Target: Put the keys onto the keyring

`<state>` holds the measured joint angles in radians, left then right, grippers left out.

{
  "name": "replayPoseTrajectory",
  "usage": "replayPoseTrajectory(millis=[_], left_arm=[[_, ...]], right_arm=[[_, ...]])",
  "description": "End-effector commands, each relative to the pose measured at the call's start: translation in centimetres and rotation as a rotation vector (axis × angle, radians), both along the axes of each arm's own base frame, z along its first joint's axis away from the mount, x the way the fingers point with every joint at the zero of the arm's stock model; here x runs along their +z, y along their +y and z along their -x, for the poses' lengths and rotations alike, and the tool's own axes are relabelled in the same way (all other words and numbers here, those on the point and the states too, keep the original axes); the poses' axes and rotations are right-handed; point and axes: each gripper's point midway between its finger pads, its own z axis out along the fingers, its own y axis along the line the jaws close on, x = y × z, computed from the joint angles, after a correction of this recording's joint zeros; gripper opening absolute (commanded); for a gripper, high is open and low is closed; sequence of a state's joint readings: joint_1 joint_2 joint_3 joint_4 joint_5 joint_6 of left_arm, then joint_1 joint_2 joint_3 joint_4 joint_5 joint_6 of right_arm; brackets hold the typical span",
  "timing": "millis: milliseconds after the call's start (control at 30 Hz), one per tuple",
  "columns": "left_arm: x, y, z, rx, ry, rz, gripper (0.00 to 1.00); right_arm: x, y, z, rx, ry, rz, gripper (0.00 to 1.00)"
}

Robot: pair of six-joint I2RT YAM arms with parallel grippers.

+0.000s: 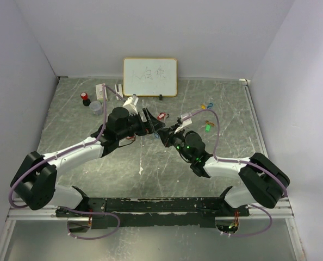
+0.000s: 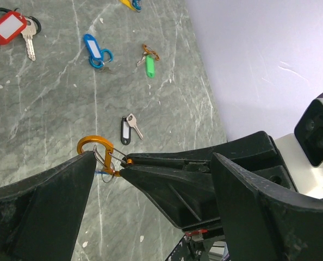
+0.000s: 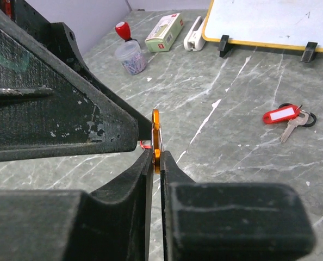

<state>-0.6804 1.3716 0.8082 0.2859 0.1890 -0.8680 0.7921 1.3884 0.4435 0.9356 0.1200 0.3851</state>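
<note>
The top camera hangs high behind the arm bases [image 1: 150, 205], looking down and forward over the whole table [image 1: 150, 174] to the whiteboard [image 1: 150, 76]. The left wrist camera sits close, peering down past its own fingers [image 2: 36, 206] at the orange carabiner [image 2: 96, 148]. The right wrist camera, lower and nearer, meets that carabiner [image 3: 156, 138] edge-on, facing the whiteboard [image 3: 275, 22]. All three catch the red key tag [image 1: 162, 115], seen by the left wrist [image 2: 6, 28] and the right wrist [image 3: 281, 114].

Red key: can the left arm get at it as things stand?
Probably yes. The left gripper is open, and the red key lies uncovered on the table just beyond it. Only the right gripper, shut on the carabiner, crowds it.
</note>
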Motion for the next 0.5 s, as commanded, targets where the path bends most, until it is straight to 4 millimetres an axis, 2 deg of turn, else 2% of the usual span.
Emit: replayPoseTrajectory(millis=[0, 67, 300, 467], left_arm=[[0.7, -0.9, 0.3, -0.04, -0.014, 0.032, 0.96], [0.7, -1.0, 0.3, -0.042, -0.012, 0.033, 0.96], [0.7, -1.2, 0.3, -0.046, -0.003, 0.037, 0.97], [1.3, -1.7, 0.4, -0.066, 0.008, 0.063, 0.99]], right_arm=[[1.3, -0.2, -0.6, -0.018, -0.04, -0.026, 0.04], [1.2, -0.2, -0.6, -0.017, -0.039, -0.024, 0.0], [1.2, -0.6, -0.7, -0.03, -0.043, -0.02, 0.0], [0.1, -2.0, -1.7, -0.13, -0.007, 0.02, 0.0]])
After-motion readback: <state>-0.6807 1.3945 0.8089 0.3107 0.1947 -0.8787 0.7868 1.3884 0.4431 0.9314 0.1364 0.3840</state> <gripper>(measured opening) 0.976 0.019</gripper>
